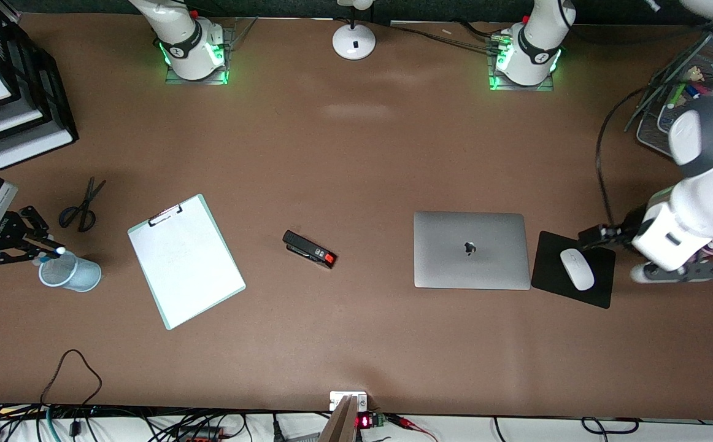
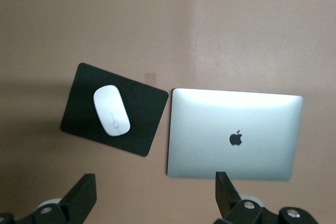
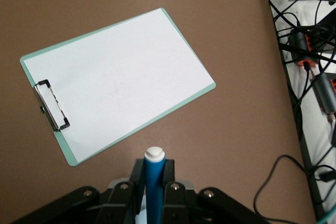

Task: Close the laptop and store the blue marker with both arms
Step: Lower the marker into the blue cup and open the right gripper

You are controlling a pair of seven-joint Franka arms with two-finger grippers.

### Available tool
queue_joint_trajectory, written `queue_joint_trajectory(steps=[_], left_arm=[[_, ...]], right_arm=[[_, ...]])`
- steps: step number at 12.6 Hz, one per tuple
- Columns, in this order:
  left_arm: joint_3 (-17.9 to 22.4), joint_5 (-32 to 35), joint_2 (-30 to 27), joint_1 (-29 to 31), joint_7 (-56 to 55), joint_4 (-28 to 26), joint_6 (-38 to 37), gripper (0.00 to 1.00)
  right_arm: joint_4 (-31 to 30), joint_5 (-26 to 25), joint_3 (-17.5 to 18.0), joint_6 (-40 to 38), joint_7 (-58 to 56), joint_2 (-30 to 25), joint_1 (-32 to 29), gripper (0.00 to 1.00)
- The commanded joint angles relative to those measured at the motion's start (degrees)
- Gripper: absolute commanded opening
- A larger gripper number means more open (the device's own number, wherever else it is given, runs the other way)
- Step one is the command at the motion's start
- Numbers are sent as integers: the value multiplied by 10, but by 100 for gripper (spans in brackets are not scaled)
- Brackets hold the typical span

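The laptop (image 1: 470, 248) lies shut on the table, lid up with its dark logo showing; it also shows in the left wrist view (image 2: 234, 132). My right gripper (image 1: 36, 248) is shut on the blue marker (image 1: 45, 258) and holds it over the rim of a light blue mesh cup (image 1: 77, 274) at the right arm's end of the table. In the right wrist view the marker (image 3: 154, 182) stands between the fingers of the gripper (image 3: 154, 170), white end out. My left gripper (image 1: 675, 271) is open and empty (image 2: 155, 192) over the table beside the mouse pad.
A white mouse (image 1: 577, 269) sits on a black mouse pad (image 1: 596, 291) beside the laptop. A clipboard (image 1: 186, 261), scissors (image 1: 80, 209) and a black stapler (image 1: 309, 249) lie on the table. Paper trays (image 1: 7, 92), a lamp base (image 1: 354, 40) and a mesh basket (image 1: 694, 80) stand near the bases.
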Motion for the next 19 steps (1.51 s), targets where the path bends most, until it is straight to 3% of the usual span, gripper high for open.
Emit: queue_joint_trajectory(steps=[1,3,10,19], left_arm=[[0,12,-38,5,5,3,-35,100],[0,13,-62,5,10,3,-60,100],[-5,13,-142,7,15,-6,-140,100],[-8,12,-208,0,17,-55,-116,100]], right_arm=[[45,27,9,-58,-16,27,-18,2],[82,52,9,-115,-16,51,-34,2],[150,61,12,-156,-46,105,-59,2],[170,97,12,-181,-96,165,-102,2]])
